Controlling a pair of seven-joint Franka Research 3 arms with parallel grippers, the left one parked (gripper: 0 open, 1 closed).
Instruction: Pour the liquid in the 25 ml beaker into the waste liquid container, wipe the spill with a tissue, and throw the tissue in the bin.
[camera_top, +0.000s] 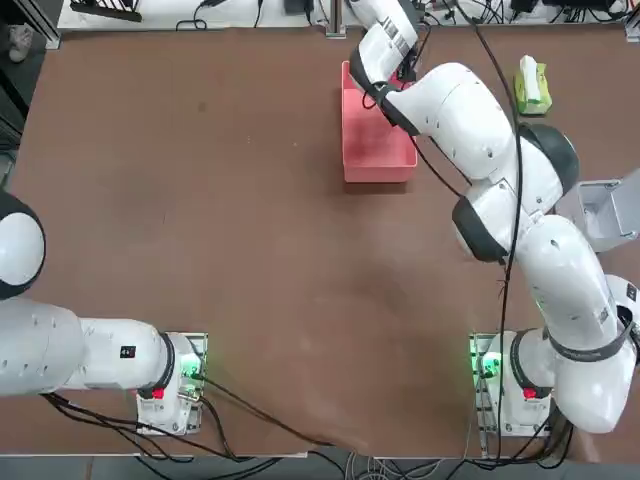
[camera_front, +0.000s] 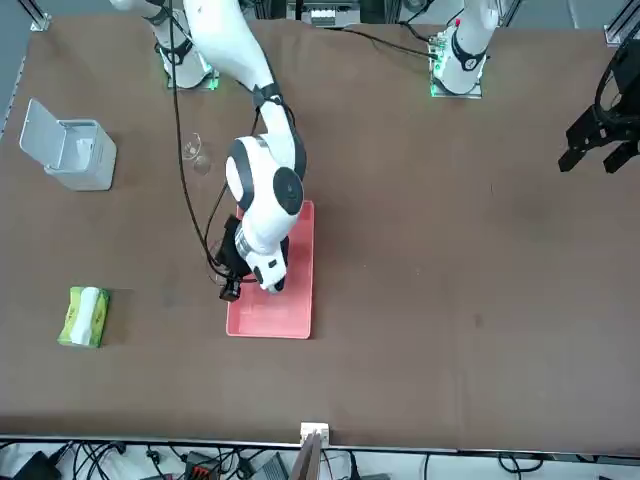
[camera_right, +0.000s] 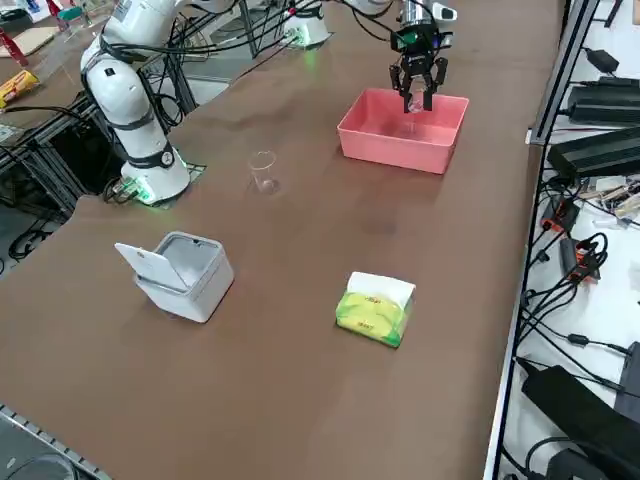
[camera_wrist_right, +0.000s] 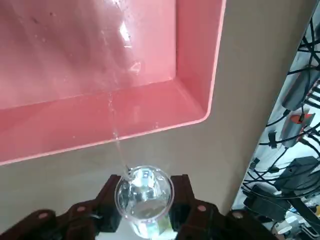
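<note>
Brown table (camera_top: 200, 220) is lying under everything, matte and broad.

White right arm (camera_top: 520, 200) is reaching from its base across to the far side of the table, its wrist over the pink tray.

Pink waste liquid container (camera_right: 400, 140) is sitting at the far side of the table, rectangular, upright walls, its floor wet-looking in the wrist view (camera_wrist_right: 100, 75).

Light grey bin (camera_right: 185, 272) is standing well apart from the tray toward the robot's right side, lid hinged open.

Yellow-green tissue pack (camera_right: 373, 310) is lying near the bin, with a white tissue (camera_right: 382, 287) sticking out of its top.

Right gripper (camera_right: 417, 97) is hanging above the tray's far end, its fingers (camera_wrist_right: 192, 207) partly closed and clamping a small glass between them.

Larger clear beaker (camera_right: 263, 172) is standing upright on bare table between the tray and the bin.

25 ml beaker (camera_wrist_right: 144, 197) is sitting tilted in the gripper's fingers just beside the tray's wall, a thin clear stream (camera_wrist_right: 116, 130) running from its lip into the tray.
</note>
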